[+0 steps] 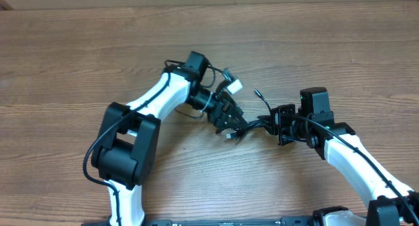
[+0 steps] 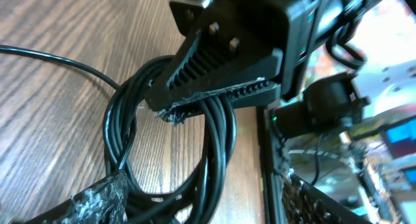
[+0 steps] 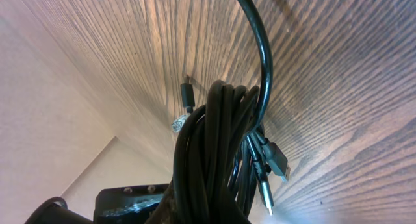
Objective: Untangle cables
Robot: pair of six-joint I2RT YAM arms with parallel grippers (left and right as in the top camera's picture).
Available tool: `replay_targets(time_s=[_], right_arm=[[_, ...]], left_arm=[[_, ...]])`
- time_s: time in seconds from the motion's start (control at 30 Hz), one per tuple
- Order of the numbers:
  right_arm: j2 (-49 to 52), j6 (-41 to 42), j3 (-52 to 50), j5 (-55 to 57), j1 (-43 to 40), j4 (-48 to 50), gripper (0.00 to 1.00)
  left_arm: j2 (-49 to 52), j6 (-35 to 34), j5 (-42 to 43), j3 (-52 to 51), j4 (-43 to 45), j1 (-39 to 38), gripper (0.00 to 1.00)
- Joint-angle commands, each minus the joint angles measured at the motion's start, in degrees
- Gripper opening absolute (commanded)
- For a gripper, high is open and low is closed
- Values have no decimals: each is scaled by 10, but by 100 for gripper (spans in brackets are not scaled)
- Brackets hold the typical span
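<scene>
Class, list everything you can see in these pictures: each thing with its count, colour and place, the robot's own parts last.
Cables: a few, exact count unclear, black, bundled mid-table between the arms.
Plug ends: at least two, black, beside the bundle.
Table: one, brown wood, under everything.
Left arm: one, white and black, left of the bundle, jaws apart around it.
Right arm: one, white and black, right of the bundle, jaws shut on it.
</scene>
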Motion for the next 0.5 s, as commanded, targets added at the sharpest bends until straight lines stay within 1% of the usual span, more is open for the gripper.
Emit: replay_targets(time_s=[0.0, 0.07, 0.1, 0.17, 0.2, 0.27, 0.3, 0.37, 0.4, 0.47], right_arm=[[0, 10, 10, -15, 1, 5, 4], [0, 10, 10, -15, 1, 5, 4], [0, 10, 10, -15, 1, 5, 4], [0, 10, 10, -15, 1, 5, 4], [0, 10, 10, -14, 1, 5, 4], [0, 10, 10, -13, 1, 5, 4], [0, 10, 10, -13, 1, 5, 4], [0, 10, 10, -12, 1, 5, 4], [0, 10, 10, -10, 1, 5, 4], [0, 9, 10, -8, 1, 5, 4]], left_arm=[[4, 24, -54, 12, 4, -16, 72], [4, 23, -70, 12, 5, -20, 64], [4, 23, -73, 12, 7, -21, 53], [4, 21, -73, 12, 8, -21, 42], [4, 21, -73, 12, 8, -19, 39], [4, 21, -73, 12, 9, -16, 38], [4, 21, -73, 12, 10, -14, 33], [4, 21, -73, 12, 12, -11, 11], [4, 21, -73, 12, 12, -9, 4], [4, 13, -73, 12, 14, -6, 4]])
